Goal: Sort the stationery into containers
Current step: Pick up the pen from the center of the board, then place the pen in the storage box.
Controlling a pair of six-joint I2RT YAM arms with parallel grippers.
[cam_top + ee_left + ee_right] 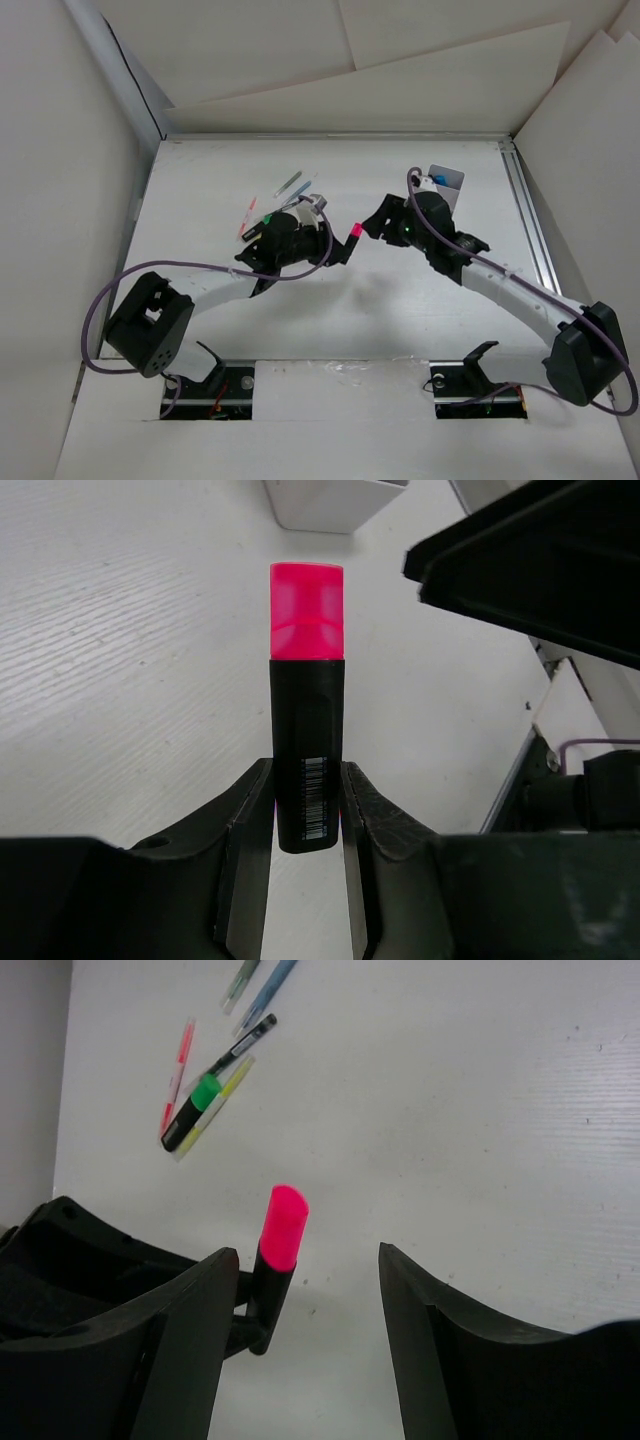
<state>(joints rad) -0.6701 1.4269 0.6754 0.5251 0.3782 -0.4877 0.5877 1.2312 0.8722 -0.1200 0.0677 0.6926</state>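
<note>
Clamps a pink-capped highlighter (307,680) by its black body in the left gripper (307,810), cap pointing right, clear of the desk (400,310). Meets the right gripper (305,1260) there, spread wide and empty, just beside the cap. Farther out, far left: loose pens (255,985) and a green-capped highlighter (195,1110). Far right, behind the right arm: pale box (452,178).

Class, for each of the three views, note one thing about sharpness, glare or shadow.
Top view: soft, even light, faint shadows on the table. Left wrist view: pink highlighter sharp, barcode crisp, cap glowing oversaturated. Right wrist view: right pincer near, dark, almost featureless; distant pens clearly outlined.
</note>
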